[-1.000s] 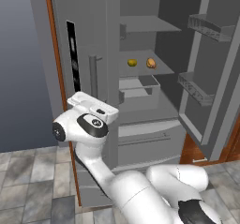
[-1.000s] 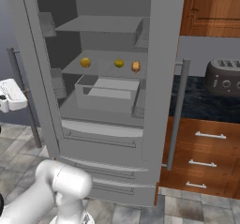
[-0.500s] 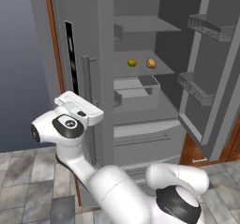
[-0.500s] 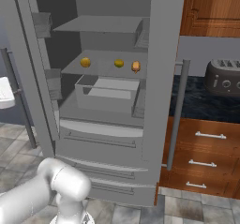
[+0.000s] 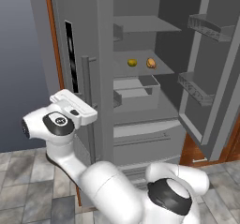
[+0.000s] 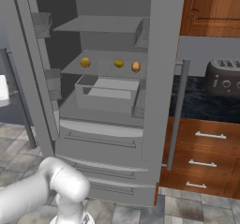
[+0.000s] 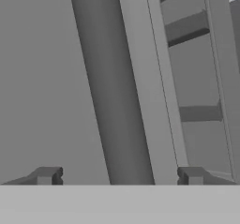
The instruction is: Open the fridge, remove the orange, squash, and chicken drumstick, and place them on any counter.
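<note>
Gripper (image 7: 117, 176) spread, fridge (image 5: 140, 124) doors open

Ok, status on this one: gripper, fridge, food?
Gripper open, straddling the left door handle. Fridge doors open. Three food pieces on the middle shelf, untouched.

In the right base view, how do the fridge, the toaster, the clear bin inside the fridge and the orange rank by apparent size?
Largest to smallest:
1. the fridge
2. the clear bin
3. the toaster, though the frame edge cuts it off, so its place against the bin is unsure
4. the orange, about the same as the two other food pieces on that shelf
</note>
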Motion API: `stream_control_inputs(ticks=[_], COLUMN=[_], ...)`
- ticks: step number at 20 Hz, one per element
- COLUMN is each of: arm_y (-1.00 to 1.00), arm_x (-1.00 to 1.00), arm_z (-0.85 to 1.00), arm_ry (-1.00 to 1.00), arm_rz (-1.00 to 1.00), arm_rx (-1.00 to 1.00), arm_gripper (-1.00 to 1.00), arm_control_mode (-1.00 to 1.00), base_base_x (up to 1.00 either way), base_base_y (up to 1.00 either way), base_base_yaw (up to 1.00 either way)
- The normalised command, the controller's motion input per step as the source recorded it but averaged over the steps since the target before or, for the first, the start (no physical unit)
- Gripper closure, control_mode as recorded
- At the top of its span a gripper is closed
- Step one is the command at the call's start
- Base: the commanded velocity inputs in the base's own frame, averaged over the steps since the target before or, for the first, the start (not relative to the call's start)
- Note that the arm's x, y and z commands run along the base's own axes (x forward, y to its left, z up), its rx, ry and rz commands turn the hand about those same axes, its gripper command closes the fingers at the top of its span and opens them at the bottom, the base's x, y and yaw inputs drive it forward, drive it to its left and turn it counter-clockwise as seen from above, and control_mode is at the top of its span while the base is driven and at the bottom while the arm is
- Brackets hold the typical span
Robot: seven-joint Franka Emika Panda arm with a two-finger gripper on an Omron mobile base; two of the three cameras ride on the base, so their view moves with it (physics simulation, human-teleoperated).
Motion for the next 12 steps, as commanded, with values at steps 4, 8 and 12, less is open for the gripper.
stream_control_inputs(ticks=[4, 8, 12], arm_y=[-0.01, -0.01, -0.12], arm_x=[-0.47, -0.63, -0.95], arm_z=[0.16, 0.28, 0.38], arm_ry=[0.0, 0.0, 0.0], arm_rz=[-0.06, -0.04, 0.0], arm_rx=[0.03, 0.03, 0.02], arm_gripper=[-1.0, -1.0, -1.0], arm_control_mode=[-1.0, -1.0, -1.0], base_base_x=[0.0, 0.0, 0.0], base_base_y=[0.0, 0.0, 0.0], base_base_yaw=[0.0, 0.0, 0.0])
